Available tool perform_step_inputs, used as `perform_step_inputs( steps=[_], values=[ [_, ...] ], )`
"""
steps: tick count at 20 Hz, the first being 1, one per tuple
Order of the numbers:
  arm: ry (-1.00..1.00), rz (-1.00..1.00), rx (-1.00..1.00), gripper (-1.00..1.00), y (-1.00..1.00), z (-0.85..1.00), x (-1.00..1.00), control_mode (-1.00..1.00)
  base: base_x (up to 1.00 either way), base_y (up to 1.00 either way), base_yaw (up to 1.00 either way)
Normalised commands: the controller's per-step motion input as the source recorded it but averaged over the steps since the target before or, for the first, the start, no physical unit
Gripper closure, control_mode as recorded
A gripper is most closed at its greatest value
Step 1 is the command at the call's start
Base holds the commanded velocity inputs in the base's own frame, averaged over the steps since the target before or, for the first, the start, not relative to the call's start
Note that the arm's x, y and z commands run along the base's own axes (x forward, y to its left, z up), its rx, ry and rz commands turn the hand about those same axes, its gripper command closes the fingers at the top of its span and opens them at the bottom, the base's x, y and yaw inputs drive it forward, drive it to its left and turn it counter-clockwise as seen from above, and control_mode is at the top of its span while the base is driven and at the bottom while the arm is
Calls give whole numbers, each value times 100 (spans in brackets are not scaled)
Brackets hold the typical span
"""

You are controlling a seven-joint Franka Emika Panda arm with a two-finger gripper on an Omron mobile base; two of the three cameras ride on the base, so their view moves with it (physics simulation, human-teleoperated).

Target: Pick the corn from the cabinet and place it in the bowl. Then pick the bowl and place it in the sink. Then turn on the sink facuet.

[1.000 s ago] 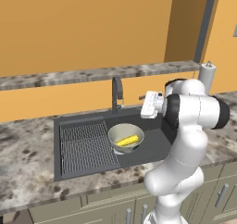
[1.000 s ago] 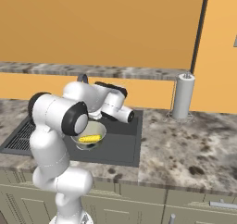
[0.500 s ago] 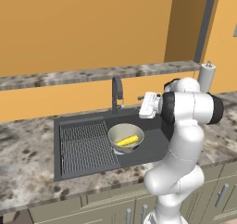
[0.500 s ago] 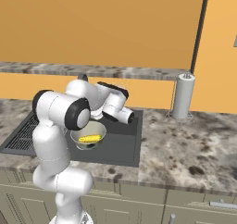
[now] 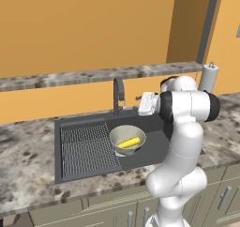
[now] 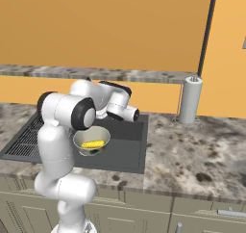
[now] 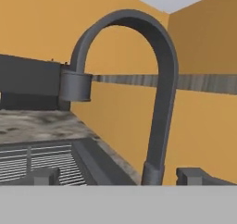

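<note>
Yellow corn in bowl | hand view: faucet between spread end effector tips

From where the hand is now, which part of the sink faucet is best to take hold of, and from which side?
Probably low on the sink faucet, on the straight upright stem just above its base: the arch above curves away and would slip. Come straight ahead along the hand's line from the basin's right side; the gripper has open jaws, one on each side of the stem. A small separate lever can be made out at the right side of the base. The bowl sits lower, clear of this path.
</note>
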Motion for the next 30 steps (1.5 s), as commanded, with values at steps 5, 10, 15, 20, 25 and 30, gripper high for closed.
perform_step_inputs(
  steps=[5,10,15,20,25,30],
  values=[
    [2,24,2,-100,0,0,4,-100,0,0,0],
    [10,13,4,-100,0,-3,55,-100,0,0,0],
    [11,10,0,-100,2,-39,50,-100,0,0,0],
    [5,13,1,-100,0,-41,21,-100,0,0,0],
    [8,3,2,-100,9,-3,36,-100,0,0,0],
    [13,0,1,-100,24,0,32,-100,0,0,0]
  ],
)
